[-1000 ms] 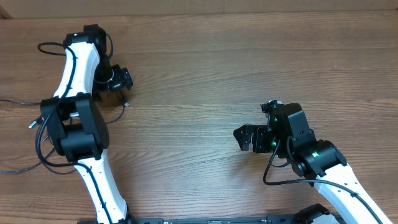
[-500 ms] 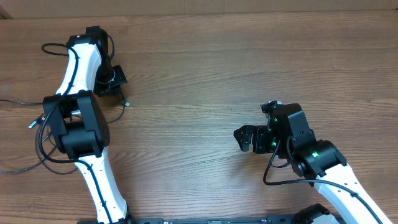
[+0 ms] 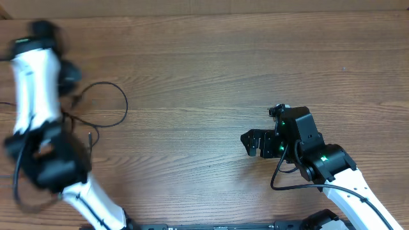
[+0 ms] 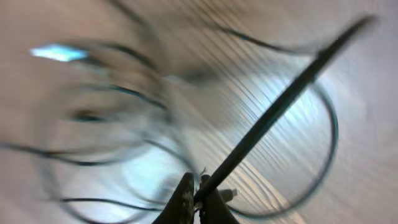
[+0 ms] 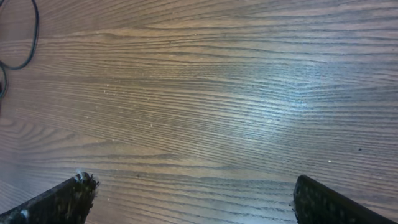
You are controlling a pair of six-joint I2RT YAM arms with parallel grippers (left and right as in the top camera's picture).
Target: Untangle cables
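Swinging fast toward the bench's left edge, the left arm [image 3: 32,96] is now showing as a white blur in the overhead view, well away from where it was standing half a second ago. It is dragging a thin black cord [image 3: 125,107] out into a wide open loop on the bench [image 3: 204,64]. The right arm is sitting exactly where it was.

In the left wrist view the left claw [image 4: 198,202] is pressing its tips together on the cord [image 4: 280,109], which is running taut up and to the right. Behind it, the rest of the cables [image 4: 118,124] are lying in overlapping loops, too blurred to count. In the overhead view they are sitting at the far left, partly hidden under the arm.

The right claw [image 3: 250,142] is hovering over bare wood at centre right, well apart from the cables. Its fingers are spread wide in its own wrist view [image 5: 193,183], holding nothing.

The cables are looking light, limp and springy, so a pull is probably going to drag the whole tangle along. A firmer hold is likely to be found close to a plug tip, with the other claw pinning the bundle.
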